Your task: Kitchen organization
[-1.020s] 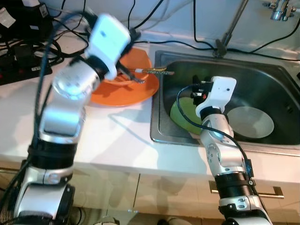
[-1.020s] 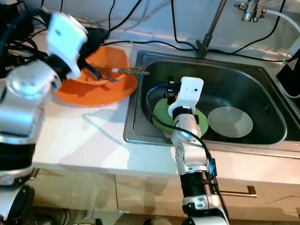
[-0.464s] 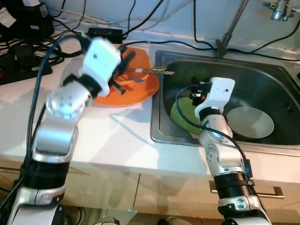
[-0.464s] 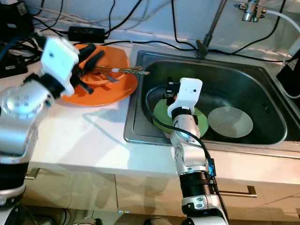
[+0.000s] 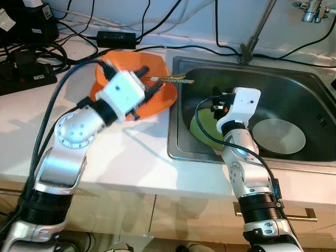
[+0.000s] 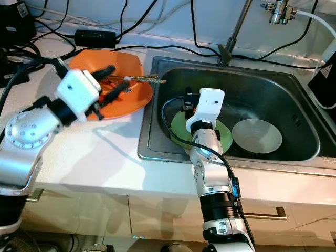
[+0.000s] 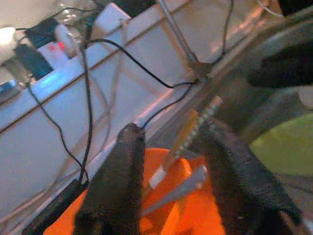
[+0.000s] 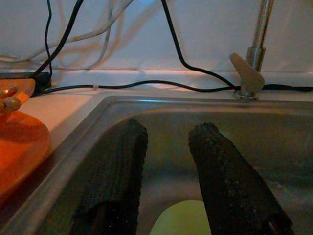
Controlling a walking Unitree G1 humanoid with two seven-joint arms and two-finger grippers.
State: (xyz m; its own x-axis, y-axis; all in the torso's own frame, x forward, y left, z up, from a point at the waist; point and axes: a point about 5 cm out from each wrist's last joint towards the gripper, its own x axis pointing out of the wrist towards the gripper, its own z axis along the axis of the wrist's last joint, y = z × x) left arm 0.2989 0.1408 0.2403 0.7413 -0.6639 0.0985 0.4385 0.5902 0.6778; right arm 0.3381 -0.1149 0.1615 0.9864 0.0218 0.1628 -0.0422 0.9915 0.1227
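- Our left gripper (image 5: 142,92) has swung back and down over the last second: earlier it was raised above the orange plate (image 5: 163,100), and now it sits low over the plate's middle, fingers spread apart and holding nothing.
- Between those fingers, the wrist view shows a pair of chopsticks and another utensil (image 7: 176,188) lying in the bowl on the plate; the chopsticks' ends poke out over the sink (image 5: 310,79) edge.
- We judge this a lining-up for a pick of one utensil, not yet a grasp.
- Our right gripper (image 8: 166,161) has not shifted: it hangs above the sink, fingers parted and empty, over the green plate (image 6: 178,134).
- A grey bowl (image 5: 278,136) sits beside the green plate in the basin, untouched.
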